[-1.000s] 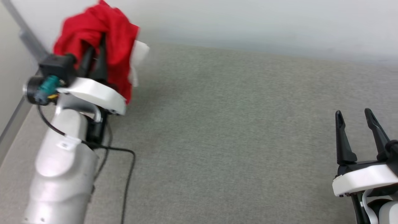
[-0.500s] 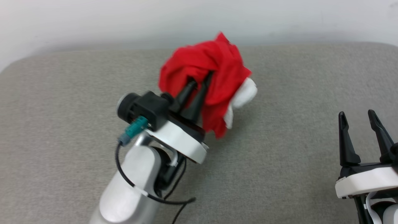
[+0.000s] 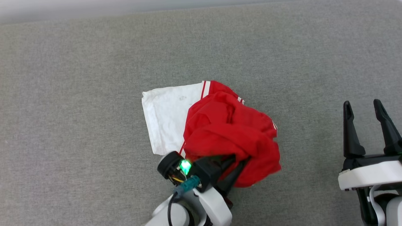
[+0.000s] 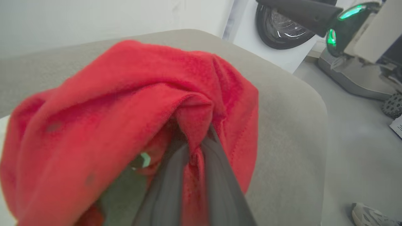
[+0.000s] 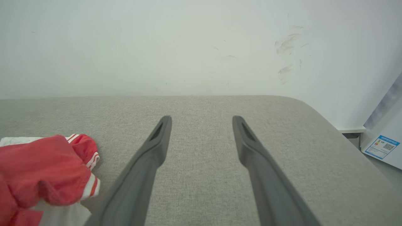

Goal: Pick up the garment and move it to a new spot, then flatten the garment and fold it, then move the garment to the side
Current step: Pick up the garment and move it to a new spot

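One crumpled red-and-white knit garment | left pincer clamped on its fold | right pincer wide, empty | grey woven pad

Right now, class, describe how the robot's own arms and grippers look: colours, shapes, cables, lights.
Both the left gripper and right gripper have two long, tapering black fingers on a white housing. The left wrist carries a black camera block with a green light, a teal connector and a black cable, on a pale silver forearm.
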`<state>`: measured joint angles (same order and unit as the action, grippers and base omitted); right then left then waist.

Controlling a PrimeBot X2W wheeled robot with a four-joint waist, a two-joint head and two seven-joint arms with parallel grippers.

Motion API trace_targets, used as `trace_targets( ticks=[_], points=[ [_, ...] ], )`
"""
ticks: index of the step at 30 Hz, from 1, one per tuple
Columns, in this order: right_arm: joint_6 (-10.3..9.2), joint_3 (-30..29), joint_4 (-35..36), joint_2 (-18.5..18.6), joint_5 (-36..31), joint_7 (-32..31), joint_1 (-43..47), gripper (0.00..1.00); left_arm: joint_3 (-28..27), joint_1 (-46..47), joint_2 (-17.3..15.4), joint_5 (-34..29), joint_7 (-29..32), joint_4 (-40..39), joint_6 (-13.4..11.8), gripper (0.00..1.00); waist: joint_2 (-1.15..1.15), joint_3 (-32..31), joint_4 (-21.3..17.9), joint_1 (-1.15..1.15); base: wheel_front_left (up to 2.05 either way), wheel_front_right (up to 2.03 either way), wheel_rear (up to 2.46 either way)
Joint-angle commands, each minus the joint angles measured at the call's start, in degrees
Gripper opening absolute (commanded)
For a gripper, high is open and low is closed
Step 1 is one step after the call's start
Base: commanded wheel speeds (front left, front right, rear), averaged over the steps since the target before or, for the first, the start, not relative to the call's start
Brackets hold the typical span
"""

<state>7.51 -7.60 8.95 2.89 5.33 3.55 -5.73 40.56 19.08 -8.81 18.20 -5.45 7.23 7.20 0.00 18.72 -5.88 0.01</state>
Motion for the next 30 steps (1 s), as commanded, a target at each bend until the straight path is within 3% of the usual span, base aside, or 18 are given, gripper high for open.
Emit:
trace_targets(
  ticks=[1, 2, 3, 5, 14, 30],
  points=[
    [-0.04, 0.14, -0.09, -0.03, 0.2, 0.34, -0.75, 1.0, 0.25, -0.43, -0.28, -0.09, -0.01, 0.08, 0.18, 0.0, 0.0, 0.26, 0.21, -0.01, 0.0, 0.0, 0.0],
    [-0.04, 0.2, -0.3, -0.03, 0.01, 0.43, -0.88, 1.0, 1.11, -0.53, -0.6, -0.1, -0.15, 0.62, 0.2, 0.04, 0.0, 0.24, 0.44, -0.01, 0.0, 0.0, 0.0],
    [-0.04, 0.3, -0.5, -0.04, 0.0, 0.52, -1.0, 1.0, 1.85, -0.7, -0.7, 0.16, -0.29, 1.25, 0.2, 0.3, 0.0, 0.01, 0.7, -0.01, 0.0, 0.0, 0.0],
    [-0.04, 0.32, -0.9, -0.02, -0.38, 0.4, -1.22, 1.0, 3.15, -0.45, -0.72, 0.36, -1.19, 1.77, 0.25, 0.98, 0.0, -0.72, 1.2, -0.01, 0.0, 0.0, 0.0],
    [-0.04, -0.33, -1.86, -0.03, -1.4, -0.94, 1.73, 1.0, 4.17, -1.08, -0.33, 0.57, -7.12, -0.48, -0.52, 1.0, 0.0, -8.14, 4.65, -0.01, 0.0, 0.0, 0.0],
    [-0.04, -0.49, -0.83, -0.02, -0.29, -3.85, 7.77, 1.0, -7.78, -6.97, -3.26, 5.2, -9.34, -1.02, -9.9, 1.0, 0.0, -15.81, 8.08, -0.01, 0.0, 0.0, 0.0]
  ],
)
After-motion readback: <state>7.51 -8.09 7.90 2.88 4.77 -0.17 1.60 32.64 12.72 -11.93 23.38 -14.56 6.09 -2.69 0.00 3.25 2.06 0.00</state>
